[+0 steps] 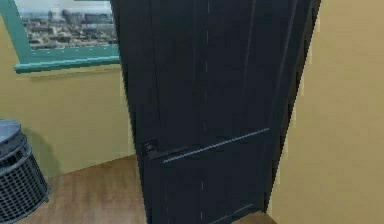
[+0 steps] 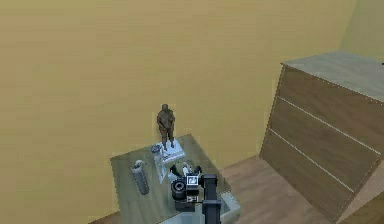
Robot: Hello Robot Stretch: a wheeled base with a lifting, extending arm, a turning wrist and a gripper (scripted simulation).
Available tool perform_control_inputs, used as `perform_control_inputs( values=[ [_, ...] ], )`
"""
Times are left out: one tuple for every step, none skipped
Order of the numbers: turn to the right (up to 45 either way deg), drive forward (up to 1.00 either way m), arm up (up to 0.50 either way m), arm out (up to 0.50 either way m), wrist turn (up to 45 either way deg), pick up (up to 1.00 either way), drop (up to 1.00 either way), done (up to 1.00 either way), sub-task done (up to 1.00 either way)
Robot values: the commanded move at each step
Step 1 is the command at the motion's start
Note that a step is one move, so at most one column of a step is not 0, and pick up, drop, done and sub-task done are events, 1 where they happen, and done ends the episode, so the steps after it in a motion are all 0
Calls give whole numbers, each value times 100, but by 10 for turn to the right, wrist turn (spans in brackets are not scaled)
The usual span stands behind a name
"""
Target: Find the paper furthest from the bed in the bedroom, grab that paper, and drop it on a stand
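Observation:
In the arm side view a small grey-green stand [image 2: 128,200] sits against the yellow wall. On it are a brown statue [image 2: 166,124] on a white flat base [image 2: 174,153], a grey cylinder [image 2: 142,179] and a small pale thing [image 2: 156,150]. The dark arm rises from the bottom edge. Its gripper [image 2: 179,187] is over the stand's top, just beyond the two white marked squares. I cannot tell whether it holds anything, because the stand's top and small items lie at and behind it.
A tall wooden dresser [image 2: 325,130] stands at the arm side view's right, with wood floor [image 2: 255,185] between it and the stand. In the forward view a dark door [image 1: 210,110] is close ahead, with a teal-framed window [image 1: 65,40] and a mesh basket [image 1: 18,172] at left.

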Motion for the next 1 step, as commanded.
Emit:
perform_control_inputs(
  values=[
    [0,0,10,0,0,0,0,0,0]
  ],
)
